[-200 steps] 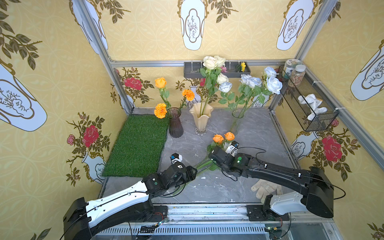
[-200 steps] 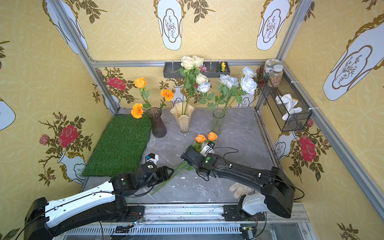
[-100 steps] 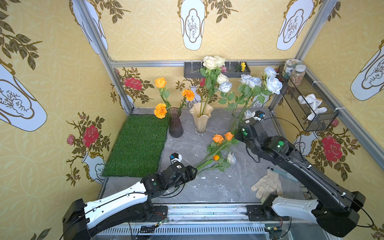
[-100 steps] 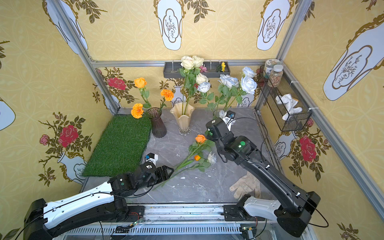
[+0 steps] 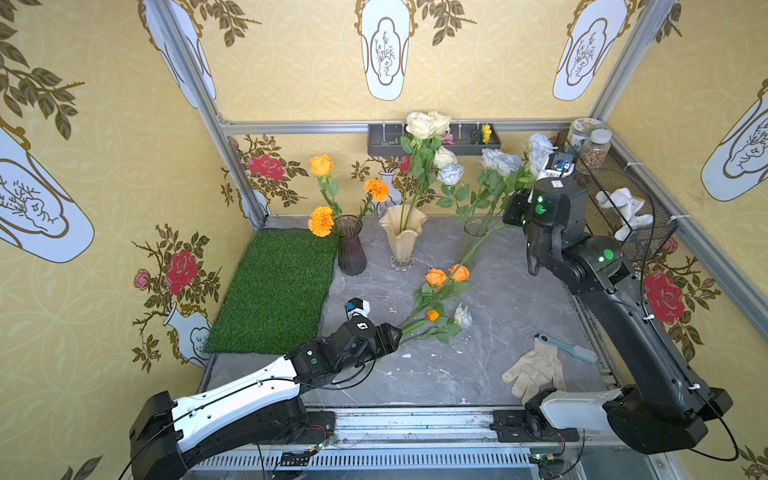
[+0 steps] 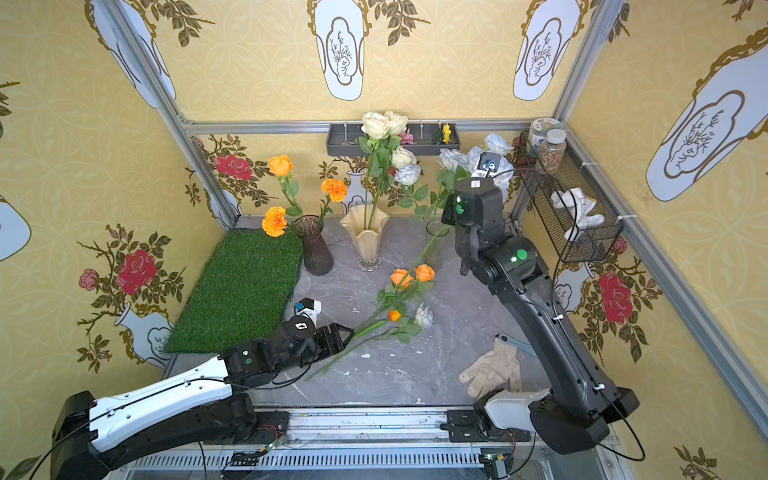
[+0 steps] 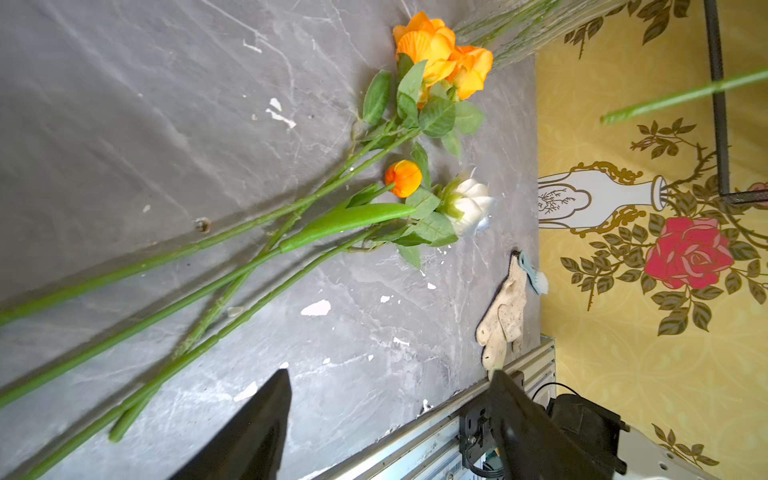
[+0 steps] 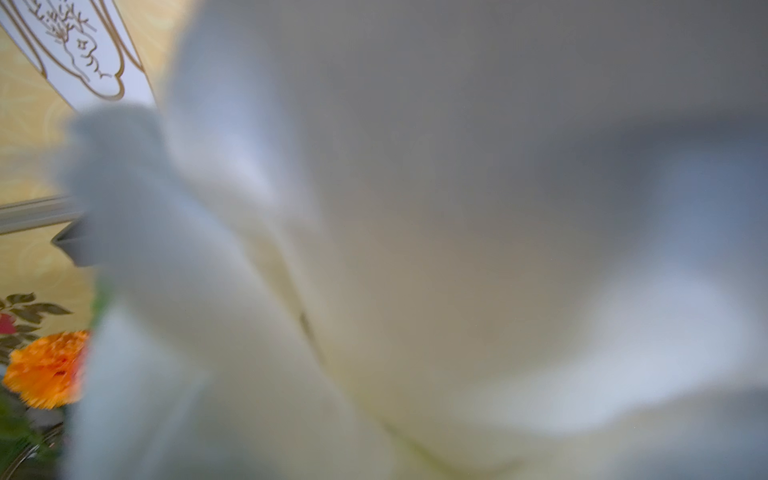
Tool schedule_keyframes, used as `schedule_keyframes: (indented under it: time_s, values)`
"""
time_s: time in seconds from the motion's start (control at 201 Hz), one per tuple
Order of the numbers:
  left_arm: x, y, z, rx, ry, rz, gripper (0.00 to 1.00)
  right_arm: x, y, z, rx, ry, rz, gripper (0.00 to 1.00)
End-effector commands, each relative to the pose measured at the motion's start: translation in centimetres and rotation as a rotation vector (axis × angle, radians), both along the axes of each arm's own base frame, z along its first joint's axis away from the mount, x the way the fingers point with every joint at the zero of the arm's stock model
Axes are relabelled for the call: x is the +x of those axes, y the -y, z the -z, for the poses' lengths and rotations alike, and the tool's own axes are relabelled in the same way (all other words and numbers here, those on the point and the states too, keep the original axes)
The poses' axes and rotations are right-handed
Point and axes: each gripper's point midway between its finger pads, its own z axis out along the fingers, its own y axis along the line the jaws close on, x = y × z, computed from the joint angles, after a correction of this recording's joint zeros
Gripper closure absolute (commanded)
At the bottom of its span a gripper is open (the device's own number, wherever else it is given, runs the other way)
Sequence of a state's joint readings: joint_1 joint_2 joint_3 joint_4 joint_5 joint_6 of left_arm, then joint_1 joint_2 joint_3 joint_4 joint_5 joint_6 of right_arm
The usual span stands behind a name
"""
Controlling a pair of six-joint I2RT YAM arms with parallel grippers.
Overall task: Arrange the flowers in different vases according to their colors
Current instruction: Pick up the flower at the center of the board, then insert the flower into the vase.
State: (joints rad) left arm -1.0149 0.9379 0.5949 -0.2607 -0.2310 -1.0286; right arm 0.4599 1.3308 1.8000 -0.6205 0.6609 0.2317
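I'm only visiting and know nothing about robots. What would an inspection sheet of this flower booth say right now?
Surface: grey marbled tabletop with white chips; grass mat lies on it.
Job's things: purple vase holds orange flowers, cream vase cream roses, clear vase pale-blue roses; two orange roses, an orange bud and a white bud lie loose.
Clutter: work glove, brush.
Grippers: left gripper open, low by the loose stems; right gripper shut on a pale rose by the clear vase.
Cables: black cable loops under the left arm; thin wires at the base rail.
Surroundings: floral wallpaper, metal frame, shelf with small flowers, wire basket, jars.
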Motion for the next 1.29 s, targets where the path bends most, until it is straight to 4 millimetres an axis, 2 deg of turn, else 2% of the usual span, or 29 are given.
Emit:
schedule_keyframes:
  time_s: [0.0, 0.144, 0.269, 0.632, 0.707, 0.856, 1.15, 1.25, 1.289]
  values:
    - [0.7, 1.1, -0.5, -0.01, 0.036, 0.023, 0.22, 1.4, 1.7, -3.5, -0.037, 0.095, 0.043, 1.0]
    - [0.8, 1.7, 0.1, 0.013, 0.016, 0.043, 0.22, 3.3, 3.8, -5.4, -0.065, 0.142, 0.115, 1.0]
    - [1.0, 1.4, 0.2, -0.006, 0.018, 0.04, 0.22, 5.1, 5.1, -5.9, -0.084, 0.165, 0.161, 1.0]
    - [1.6, 0.3, 0.3, -0.107, 0.007, 0.013, 0.2, 10.0, 6.1, -7.2, -0.182, 0.227, 0.24, 1.0]
    - [1.7, 0.4, 0.4, -0.11, 0.003, 0.017, 0.2, 10.7, 6.1, -6.9, -0.186, 0.226, 0.247, 1.0]
    - [1.9, 0.6, 0.7, -0.106, -0.01, 0.029, 0.2, 11.9, 5.8, -5.1, -0.201, 0.199, 0.245, 1.0]
    - [2.0, 0.4, 0.7, -0.117, -0.01, 0.023, 0.2, 12.5, 5.1, -1.1, -0.184, 0.142, 0.205, 1.0]
    - [2.0, 0.3, 0.7, -0.12, -0.01, 0.021, 0.2, 12.6, 4.3, -0.3, -0.186, 0.127, 0.181, 1.0]
    - [2.0, 0.4, 0.6, -0.122, -0.008, 0.021, 0.2, 12.6, 4.1, -0.2, -0.182, 0.122, 0.17, 0.87]
